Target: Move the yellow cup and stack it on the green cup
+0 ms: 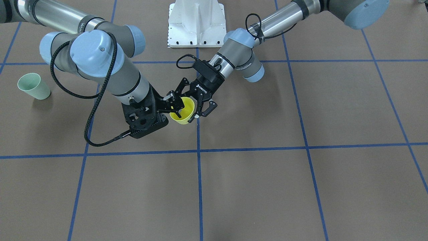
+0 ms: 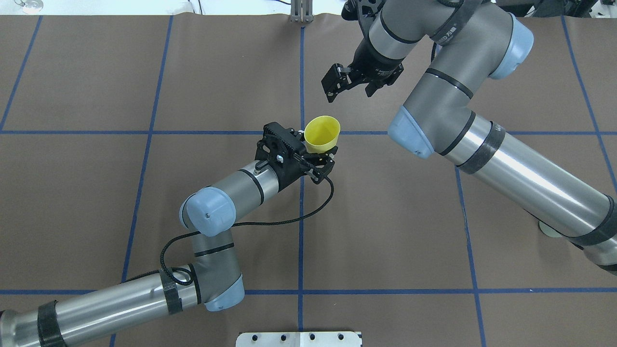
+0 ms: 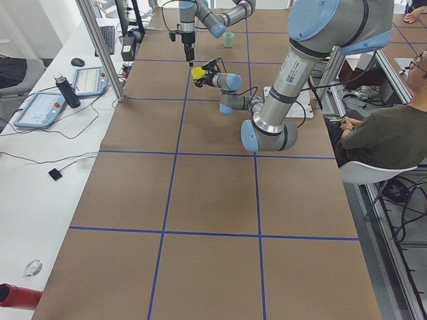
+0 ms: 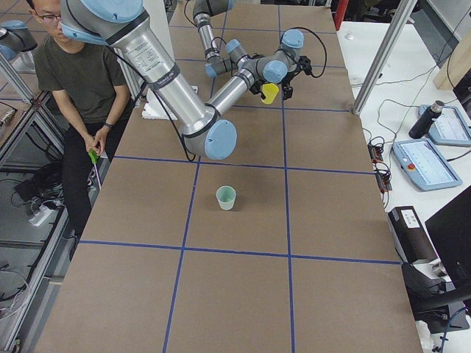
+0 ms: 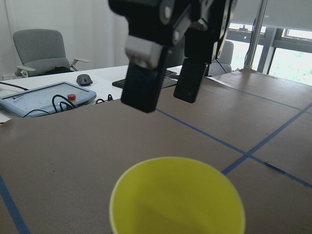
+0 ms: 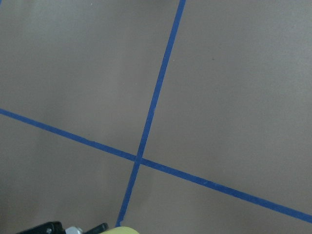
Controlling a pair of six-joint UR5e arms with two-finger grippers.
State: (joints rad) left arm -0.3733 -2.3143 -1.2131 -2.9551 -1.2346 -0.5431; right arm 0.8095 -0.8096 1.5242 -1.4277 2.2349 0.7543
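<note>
The yellow cup is held off the table near the centre, rim up and tilted. My left gripper is shut on its lower body; it also shows in the front view, with the cup between its fingers. My right gripper hangs open and empty just above and beyond the cup's rim. In the left wrist view its two fingers stand apart above the cup. The green cup stands upright alone on the table on my right side, also seen in the right view.
The white robot base plate sits at the table's near edge. A seated operator is beside the table. Desks with tablets and a bottle line the far side. Blue tape lines cross the brown table.
</note>
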